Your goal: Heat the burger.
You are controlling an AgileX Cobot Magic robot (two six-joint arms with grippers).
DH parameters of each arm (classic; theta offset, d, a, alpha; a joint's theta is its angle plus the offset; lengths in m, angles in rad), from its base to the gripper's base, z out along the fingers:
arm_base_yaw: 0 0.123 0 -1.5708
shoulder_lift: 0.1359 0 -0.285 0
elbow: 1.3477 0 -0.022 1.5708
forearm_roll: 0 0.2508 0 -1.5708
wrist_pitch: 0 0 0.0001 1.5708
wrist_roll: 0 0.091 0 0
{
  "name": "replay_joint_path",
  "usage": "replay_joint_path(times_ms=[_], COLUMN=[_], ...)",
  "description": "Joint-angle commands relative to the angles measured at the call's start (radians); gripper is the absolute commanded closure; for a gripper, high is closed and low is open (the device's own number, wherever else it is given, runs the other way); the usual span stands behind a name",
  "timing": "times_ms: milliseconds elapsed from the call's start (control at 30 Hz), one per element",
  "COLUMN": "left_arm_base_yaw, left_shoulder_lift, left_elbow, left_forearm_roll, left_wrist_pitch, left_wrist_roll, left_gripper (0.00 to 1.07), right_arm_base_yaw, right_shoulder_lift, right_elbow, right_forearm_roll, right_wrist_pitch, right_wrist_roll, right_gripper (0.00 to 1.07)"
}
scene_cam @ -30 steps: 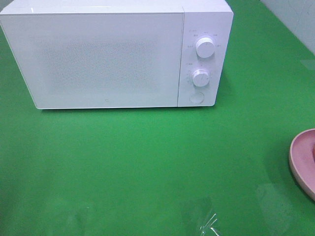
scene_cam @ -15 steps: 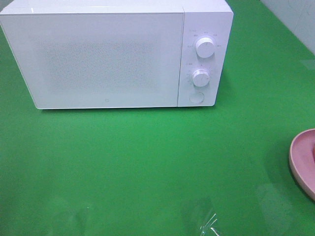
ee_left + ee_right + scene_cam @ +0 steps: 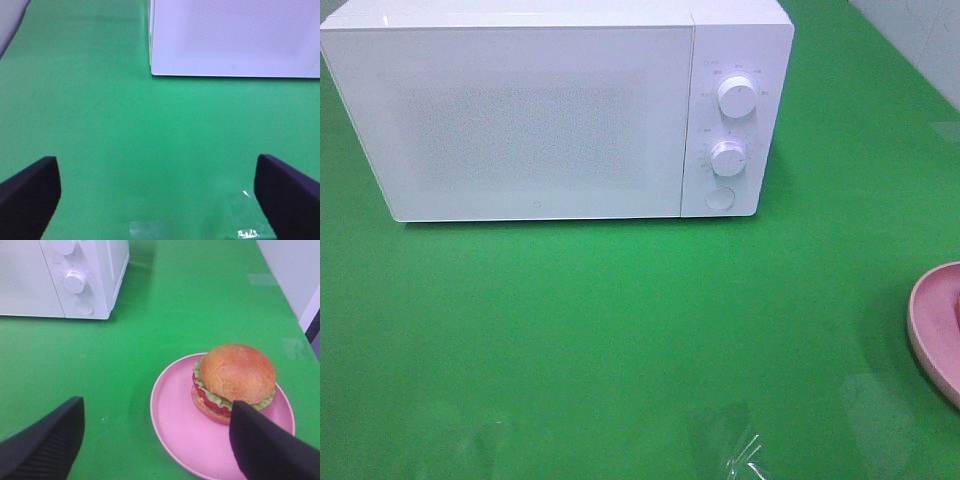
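Both pairs of jaws stood wide and empty. On the left gripper [image 3: 159, 195] the two dark fingers framed only bare green table [image 3: 620, 330], with the lower front corner of the white microwave [image 3: 540, 110] ahead of them. On the right gripper [image 3: 156, 440] the spread fingers sat above and short of the pink plate [image 3: 175, 430], touching nothing.

The burger [image 3: 234, 380] rested toward the far side of that plate, upright, its glossy bun on top and lettuce and red filling showing beneath. In the high view only the plate's rim showed at the right edge of the table, well apart from the microwave, and the burger itself was out of that view.

The microwave door [image 3: 520, 120] was shut, so nothing could go in until it was opened; the round button [image 3: 719, 199] below the two knobs [image 3: 736, 96] looked like the release, though that was a guess. A press off centre might shove the whole oven back rather than pop the door.

The burger carried its own risks. Squeezed across the smooth dome, the bun could slip or the layers could shear apart. A grip on the plate's thin rim might tilt it and let the burger slide off. Carrying either across the open stretch of table to a door not swung clear could end in a bump against it.
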Motion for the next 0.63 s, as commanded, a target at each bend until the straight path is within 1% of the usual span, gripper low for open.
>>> replay_joint_path(times_ms=[33, 633], left_arm_base_yaw=[0.003, 0.003], left_shoulder_lift=[-0.022, -0.025], left_elbow=[0.002, 0.002], left_forearm_roll=[-0.006, -0.006], left_wrist_pitch=[-0.009, -0.009], left_wrist_roll=[0.001, 0.001], left_gripper=[0.09, 0.09], right_arm_base_yaw=[-0.009, -0.009], right_shoulder_lift=[-0.029, -0.029], right_elbow=[0.005, 0.005], right_forearm_roll=[-0.003, -0.003], right_wrist_pitch=[-0.007, -0.007], right_wrist_roll=[-0.009, -0.009], right_gripper=[0.33, 0.33])
